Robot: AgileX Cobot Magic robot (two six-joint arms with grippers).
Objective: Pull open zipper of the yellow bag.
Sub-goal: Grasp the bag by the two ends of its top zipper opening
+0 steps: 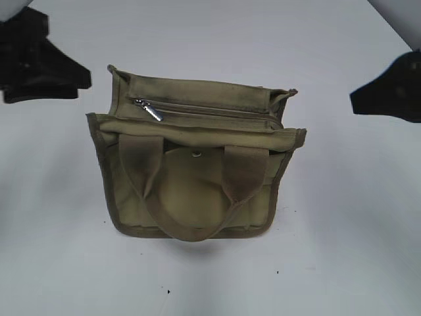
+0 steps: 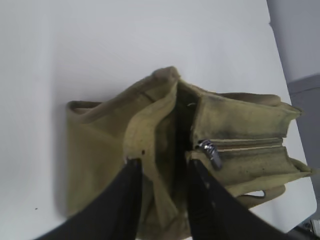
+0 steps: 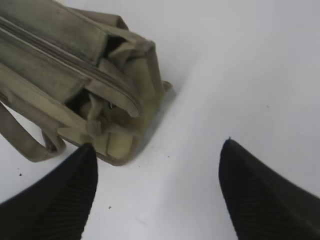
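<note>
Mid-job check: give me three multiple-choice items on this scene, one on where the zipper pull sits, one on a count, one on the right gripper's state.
1. Where is the zipper pull on the bag, seen from the front camera?
A. left end
B. middle
C. right end

2. How many handles does the bag show?
A. one
B. two
C. four

3. The right gripper is:
A. shut on the pull
B. shut on a handle
C. open, holding nothing

Answers: 1 A, the silver tab lies at the zipper's left end. 2 A, one looped strap hangs down the front. 3 C, its fingers stand wide apart over bare table.
</note>
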